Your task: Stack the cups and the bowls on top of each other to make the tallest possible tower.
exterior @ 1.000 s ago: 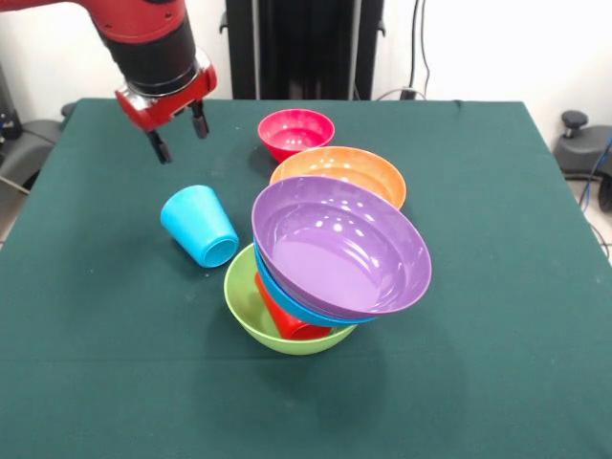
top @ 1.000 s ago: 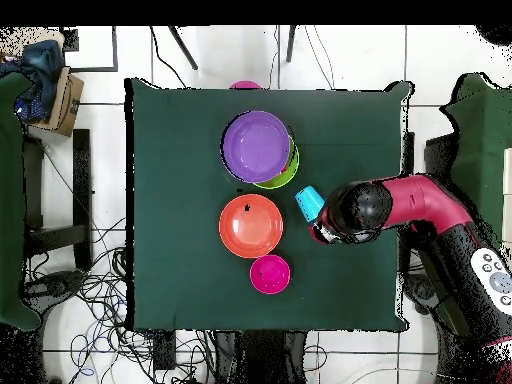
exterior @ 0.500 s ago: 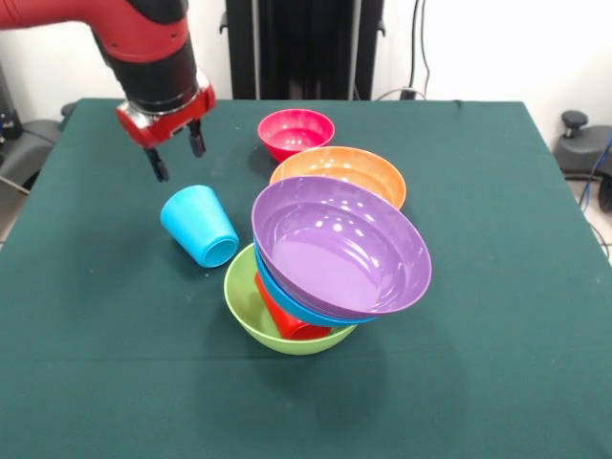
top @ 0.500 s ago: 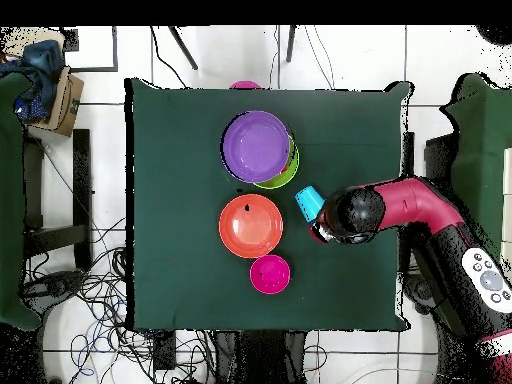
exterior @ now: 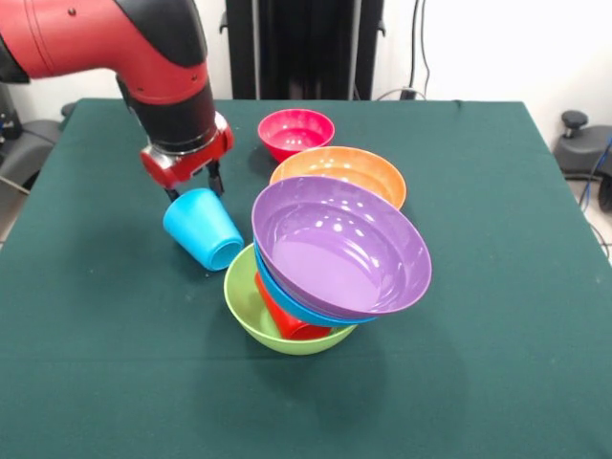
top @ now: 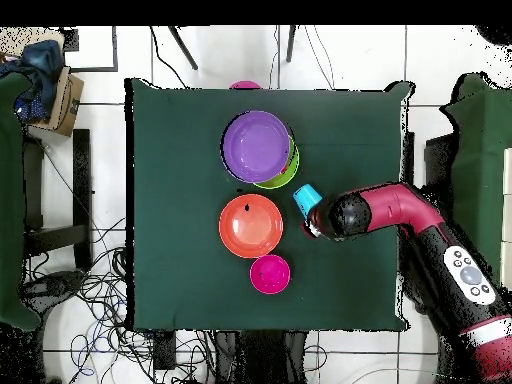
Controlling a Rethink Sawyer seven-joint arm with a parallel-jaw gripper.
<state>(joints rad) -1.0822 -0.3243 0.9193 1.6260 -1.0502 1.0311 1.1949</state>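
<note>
So the gripper (exterior: 194, 185) had been brought down and across toward the light blue cup (exterior: 203, 228) compared with a second before, when it was hung well above and away from it. Now its two fingers were spread open and set right at the cup's open end, one fingertip at each side, though nothing was pinched yet as far as could be seen. The cup itself was left lying on its side on the green table (exterior: 478, 382), base pointed toward the tower (exterior: 330, 263), just beside the lime green bowl (exterior: 277, 330).

That tower was made up of the lime bowl at the bottom, a red cup (exterior: 287, 316) tipped inside it, then a blue bowl (exterior: 296, 304) and the purple bowl (exterior: 339, 247) tilted on top. The orange bowl (exterior: 339, 172) was sat just behind the tower, and the small pink-red bowl (exterior: 295, 131) further behind that.

A grab at the blue cup was probably being lined up, so it's likely meant for the stack next. Tricky though, since the purple bowl was already leaning.
</note>
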